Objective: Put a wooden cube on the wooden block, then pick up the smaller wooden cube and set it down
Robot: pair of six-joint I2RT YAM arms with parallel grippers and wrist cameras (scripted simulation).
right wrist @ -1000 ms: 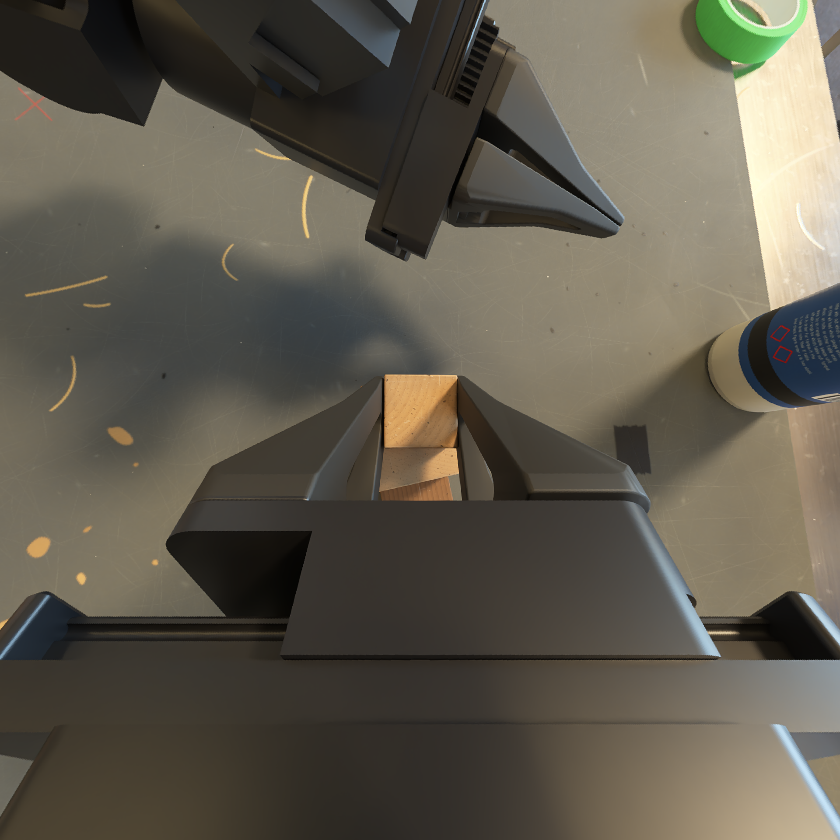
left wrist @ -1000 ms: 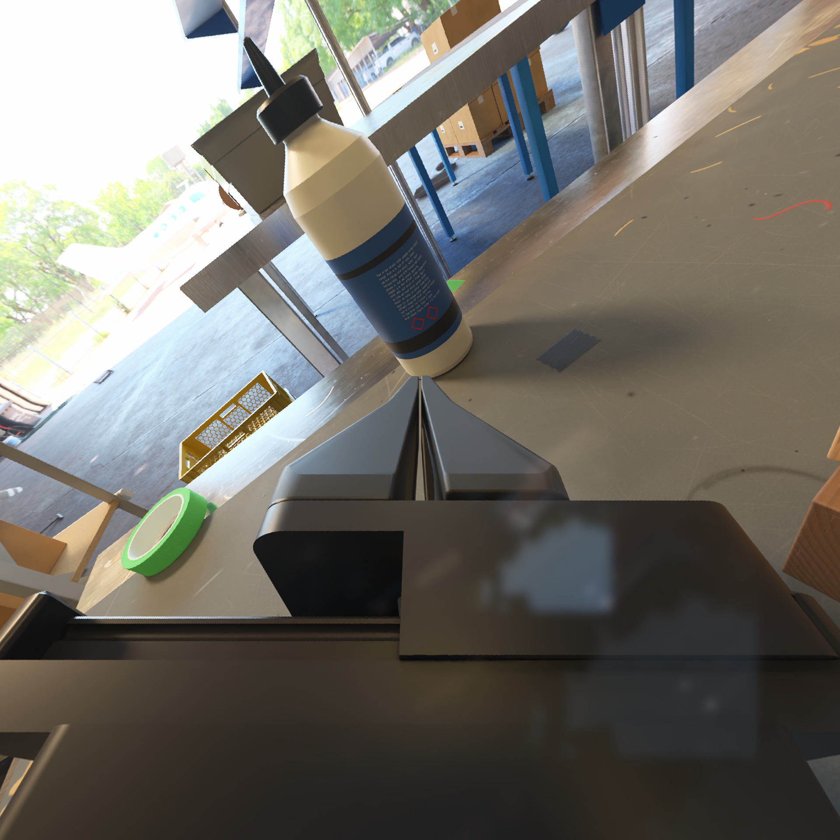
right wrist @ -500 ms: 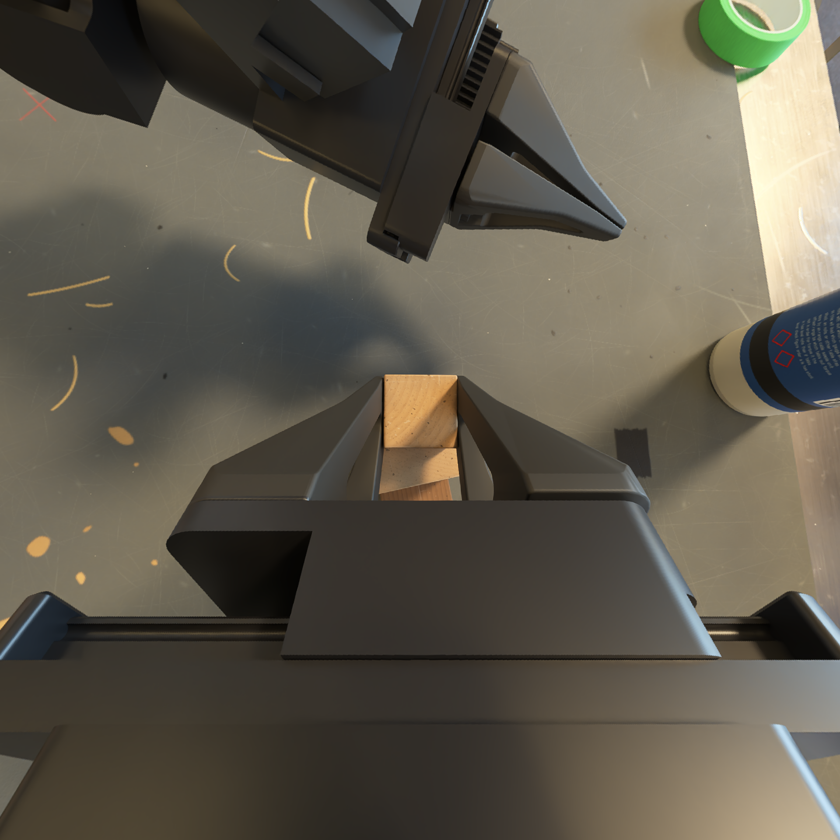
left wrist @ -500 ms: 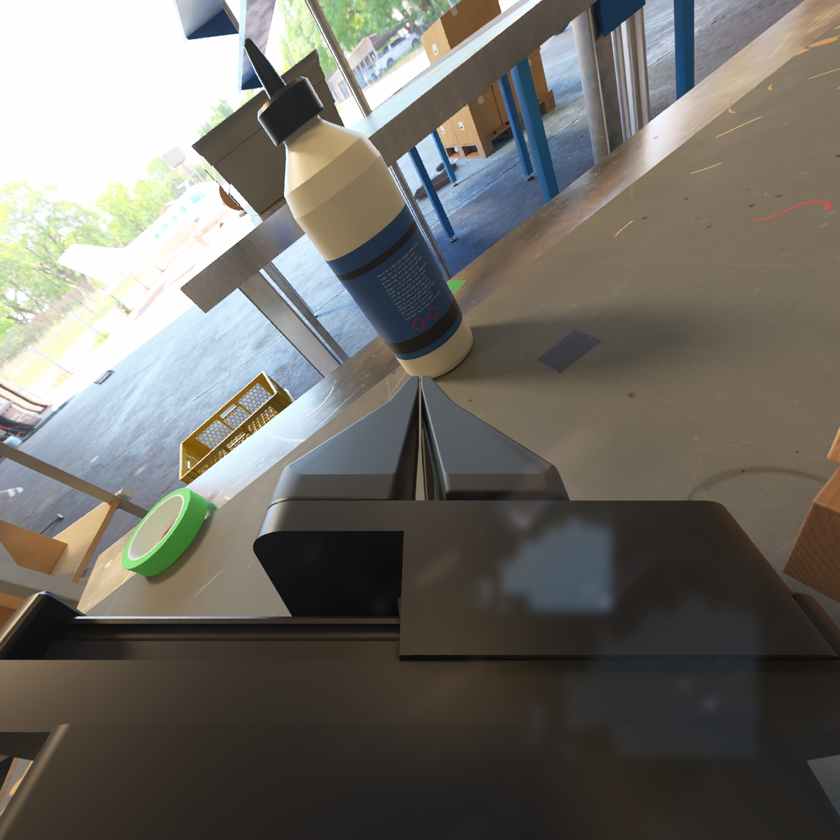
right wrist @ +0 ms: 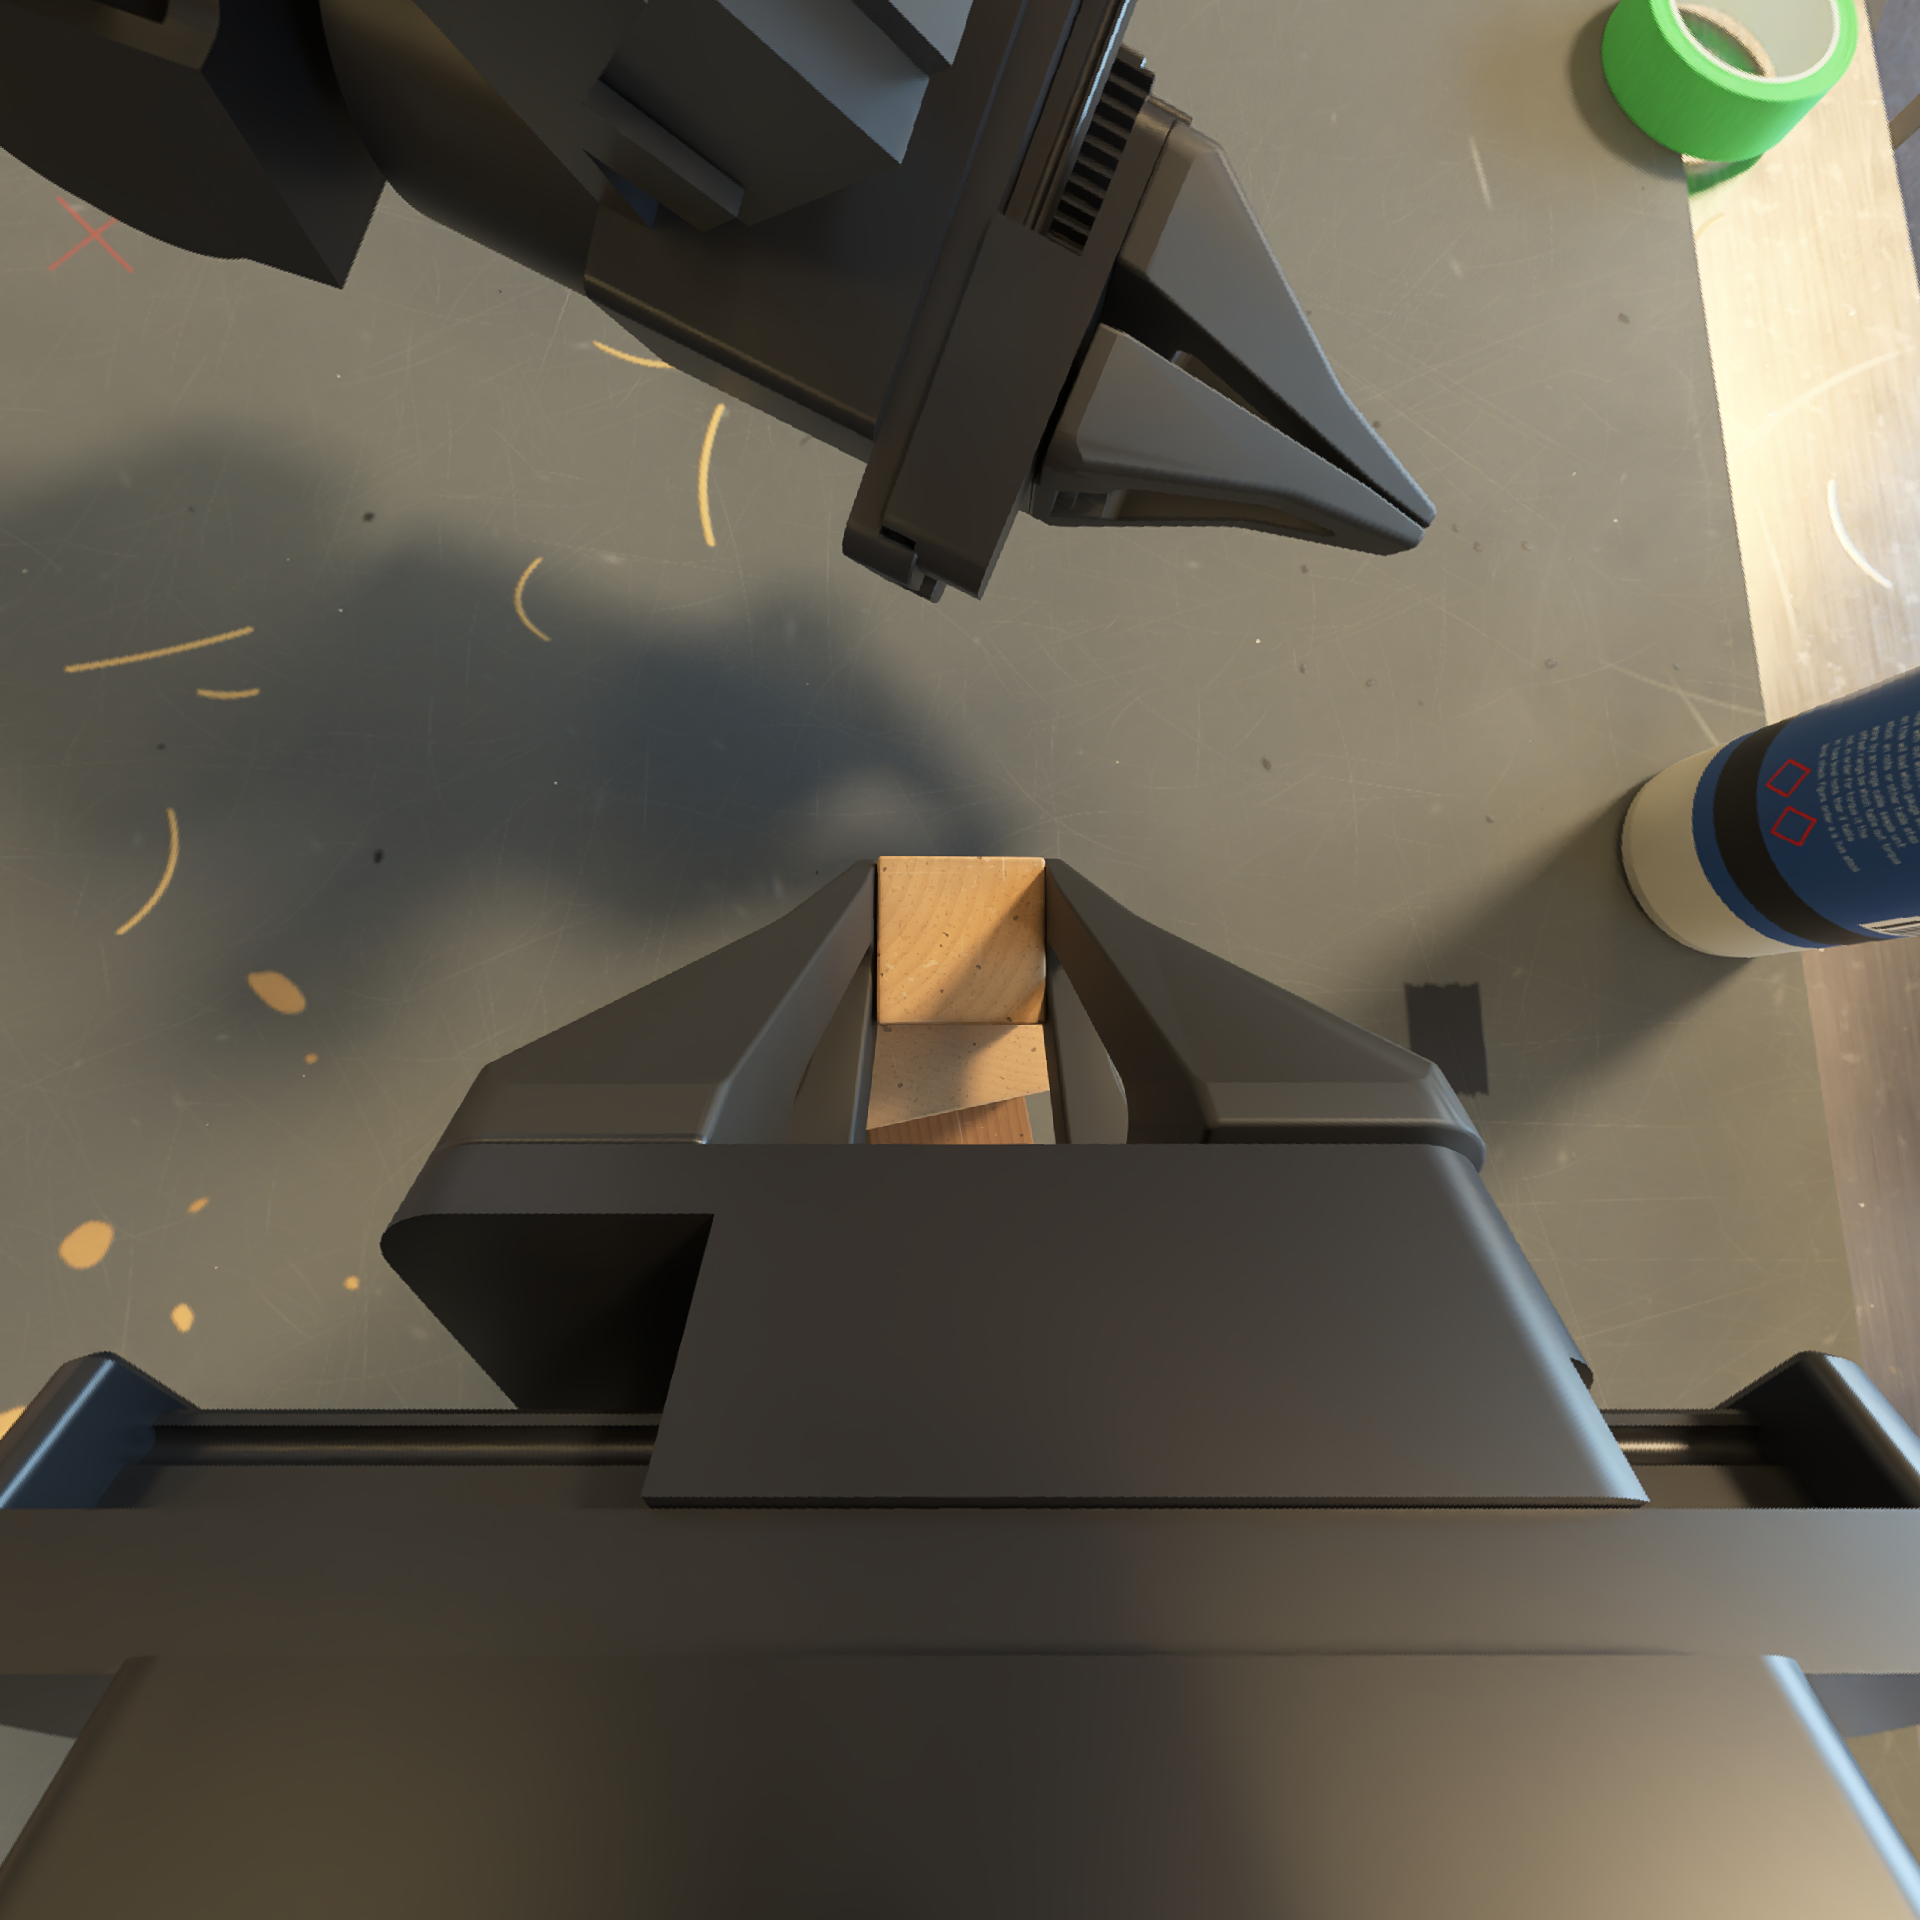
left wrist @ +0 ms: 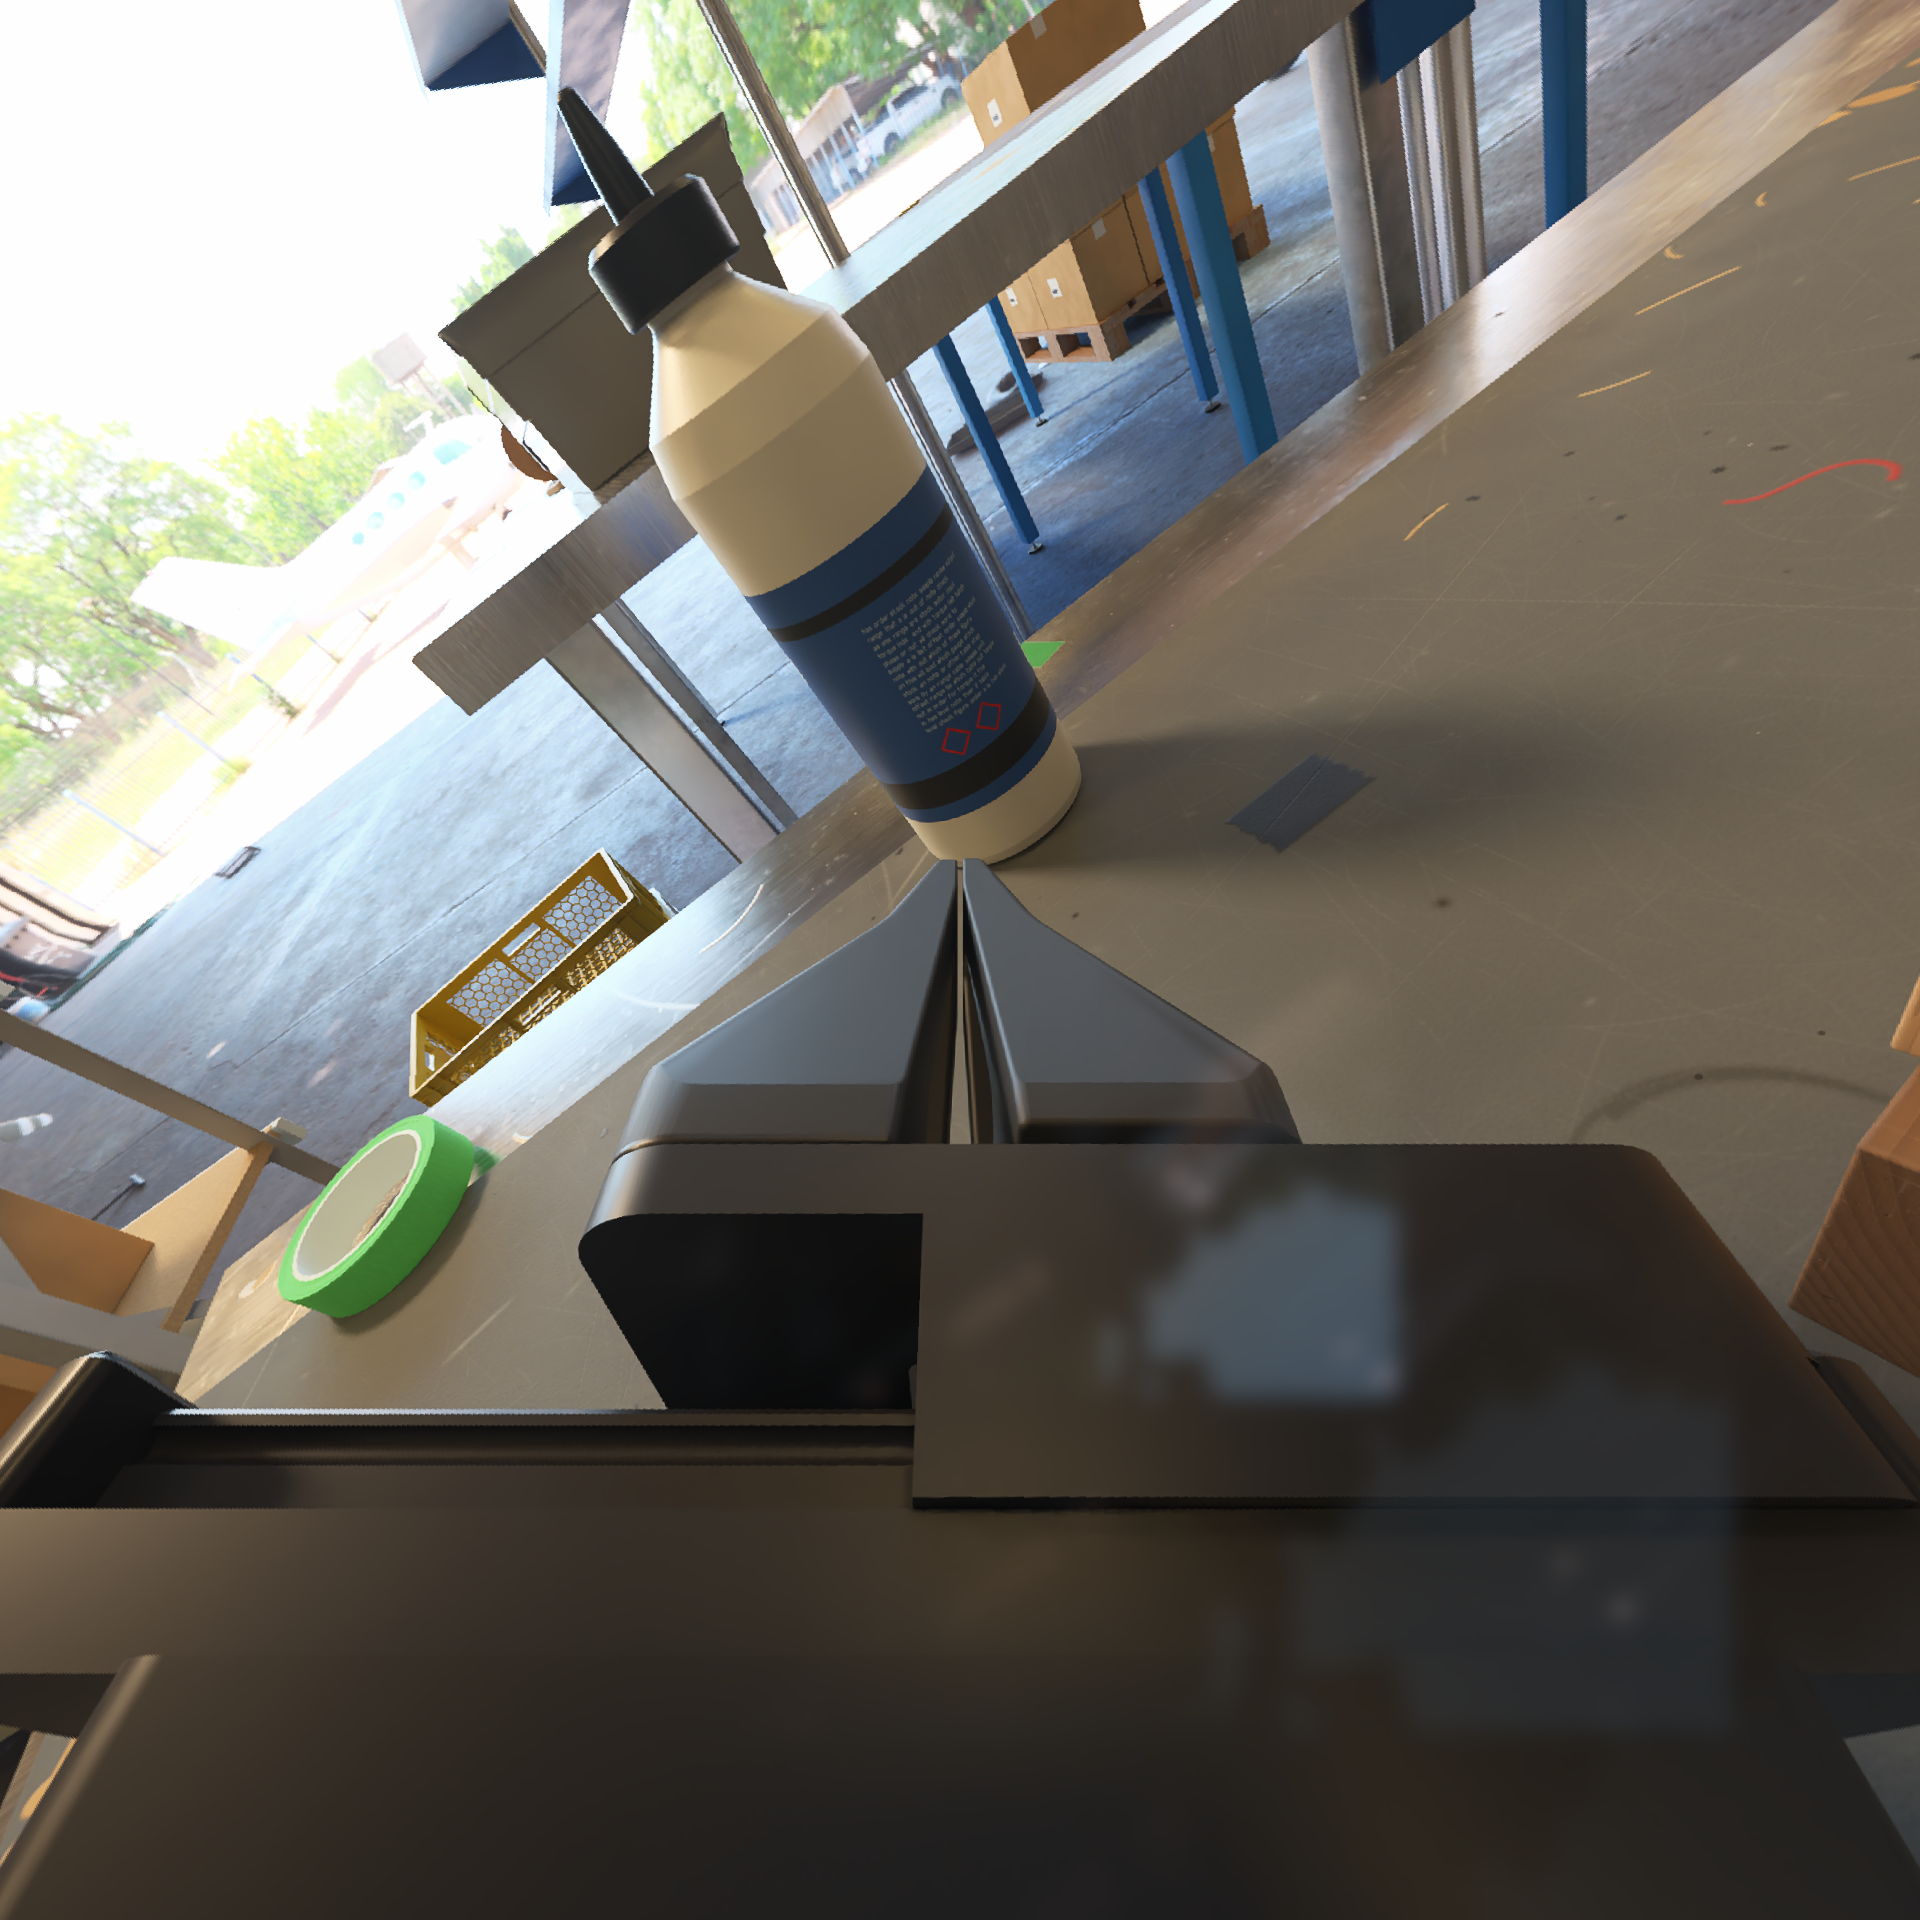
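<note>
In the right wrist view my right gripper (right wrist: pixel 961 873) points down at the table and is shut on a light wooden cube (right wrist: pixel 961 935), one finger on each side. More wood (right wrist: pixel 951 1127) shows under it toward the palm, a darker piece turned at an angle; I cannot tell if they touch. My left gripper (right wrist: pixel 1403 520) hangs above the table beyond it, shut and empty. In the left wrist view the left gripper (left wrist: pixel 961 868) is shut, its tips near the base of a bottle. A wooden piece (left wrist: pixel 1870 1247) is cut off by the right edge.
A cream glue bottle with a blue label (left wrist: pixel 862 582) stands near the table's edge, and also shows in the right wrist view (right wrist: pixel 1787 842). A green tape roll (left wrist: pixel 374 1231) (right wrist: pixel 1730 62) lies near the table's corner. A dark tape patch (right wrist: pixel 1444 1039) is stuck on the table. A yellow crate (left wrist: pixel 530 977) sits on the floor.
Almost nothing. The right wrist view has shifted very slightly with the cube still held. The left arm has not moved.
</note>
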